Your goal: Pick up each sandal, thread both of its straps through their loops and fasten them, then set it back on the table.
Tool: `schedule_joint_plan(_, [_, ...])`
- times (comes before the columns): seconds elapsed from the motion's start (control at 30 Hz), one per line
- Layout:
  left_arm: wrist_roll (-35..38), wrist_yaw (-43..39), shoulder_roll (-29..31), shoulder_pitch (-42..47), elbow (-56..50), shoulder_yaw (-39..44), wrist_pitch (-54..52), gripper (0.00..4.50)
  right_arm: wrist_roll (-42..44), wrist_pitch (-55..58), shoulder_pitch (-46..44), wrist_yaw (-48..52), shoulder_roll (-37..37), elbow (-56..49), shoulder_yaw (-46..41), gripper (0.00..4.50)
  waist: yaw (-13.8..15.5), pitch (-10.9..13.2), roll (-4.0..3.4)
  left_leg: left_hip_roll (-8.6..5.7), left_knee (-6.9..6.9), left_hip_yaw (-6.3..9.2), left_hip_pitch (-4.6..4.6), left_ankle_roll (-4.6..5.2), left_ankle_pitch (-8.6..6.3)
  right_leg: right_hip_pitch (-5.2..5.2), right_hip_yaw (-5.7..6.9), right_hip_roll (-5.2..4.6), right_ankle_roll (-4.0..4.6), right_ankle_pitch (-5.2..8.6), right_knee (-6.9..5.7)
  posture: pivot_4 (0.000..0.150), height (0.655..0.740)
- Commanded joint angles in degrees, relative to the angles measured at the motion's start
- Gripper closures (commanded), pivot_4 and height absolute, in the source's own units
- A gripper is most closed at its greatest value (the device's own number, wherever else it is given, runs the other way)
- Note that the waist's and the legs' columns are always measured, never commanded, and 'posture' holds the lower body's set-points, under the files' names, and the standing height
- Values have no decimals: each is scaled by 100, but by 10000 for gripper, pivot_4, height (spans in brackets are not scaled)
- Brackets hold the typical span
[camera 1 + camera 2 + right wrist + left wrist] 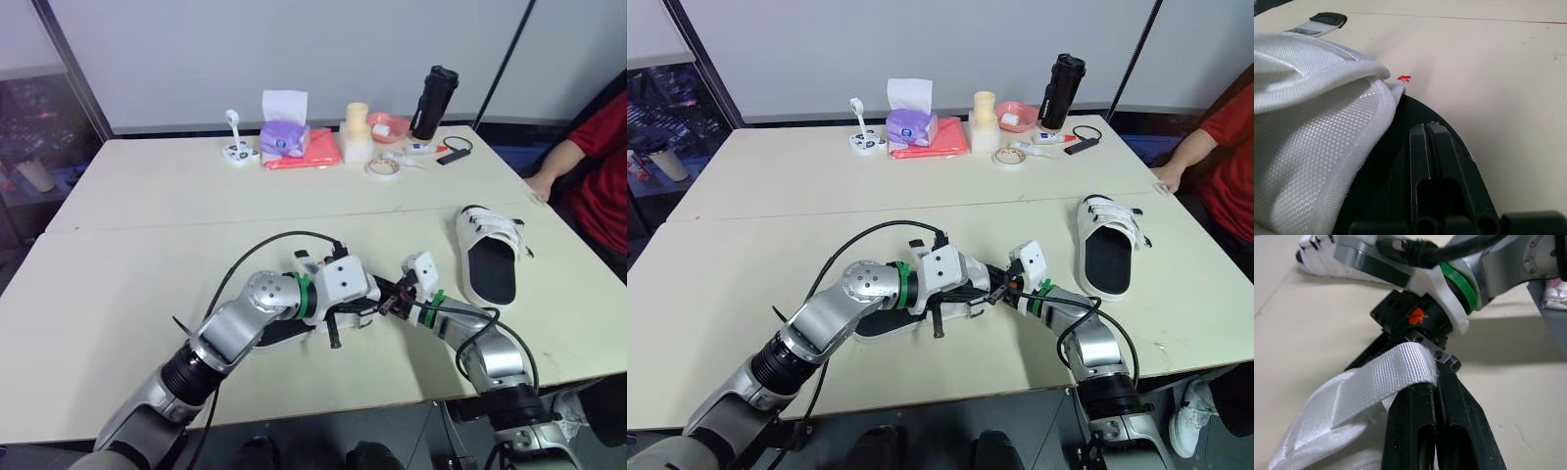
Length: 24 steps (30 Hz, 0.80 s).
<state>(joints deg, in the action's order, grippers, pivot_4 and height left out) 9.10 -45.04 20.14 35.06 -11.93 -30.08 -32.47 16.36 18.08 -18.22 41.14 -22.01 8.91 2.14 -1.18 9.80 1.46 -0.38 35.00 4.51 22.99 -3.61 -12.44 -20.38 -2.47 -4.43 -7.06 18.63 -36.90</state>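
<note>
While 1 sandal [490, 257] is lying well apart on the table's [147, 255] right, the other sandal [279, 335] is lying beneath both grippers. The left gripper [1436, 377] is pressing its fingers together, the strap [1376, 382] end at their tips. The right gripper [1427, 128], fingers also together, is lying over the sole [1398, 164] beside the strap.

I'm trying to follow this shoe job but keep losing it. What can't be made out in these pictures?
Near sandal: in the head views, mostly hidden under the left arm.
Its loop: in the left wrist view, the strap and the left hand cover it, so threading is unclear.
Far sandal: too small to tell whether it is fastened.
Person: cut off by the right edge of the head views.
</note>
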Motion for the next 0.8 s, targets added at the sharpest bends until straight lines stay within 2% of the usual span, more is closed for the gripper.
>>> schedule_joint_plan(0.03, [200,-41,-104,28,-85,276,-305,39326,-301,263,310,-126,52,561,255,45000,1,0,0,0,0,0,0,0,0,0,0,0,0,0,0,1500,7400])
schedule_joint_plan(0.07, [298,-48,-132,25,-128,374,-395,37024,-299,262,311,-127,53,562,251,45000,0,0,0,0,0,0,0,0,0,0,0,0,-1,0,0,1500,7400])
schedule_joint_plan(0.27, [1178,-123,-55,-220,-760,1232,-1177,9392,-298,249,328,-109,35,575,241,45000,-1,0,0,2,0,1,0,0,0,-1,0,0,-7,-4,-2,1500,7400])
schedule_joint_plan(0.4, [2164,-416,331,-580,-1448,1780,-2049,9392,-307,247,310,-81,27,612,254,45000,-6,0,-1,7,-1,1,0,0,0,-1,1,0,-5,-3,-2,1500,7400])
schedule_joint_plan(0.5, [2638,-596,640,-761,-1721,1845,-2494,9392,-318,233,271,-62,46,666,282,45000,0,0,1,8,1,1,-1,0,0,1,1,1,6,3,-1,1500,7400])
schedule_joint_plan(0.63, [2558,-509,788,-817,-1571,1538,-2560,9392,-323,225,239,-45,57,702,304,45000,5,-1,2,9,3,1,-3,0,0,4,0,0,10,4,0,1500,7400])
schedule_joint_plan(0.8, [2273,-252,570,-600,-1087,1146,-2470,9392,-333,231,241,-23,43,695,318,45000,17,-2,3,9,1,0,-4,0,0,3,-1,0,15,5,2,1500,7400])
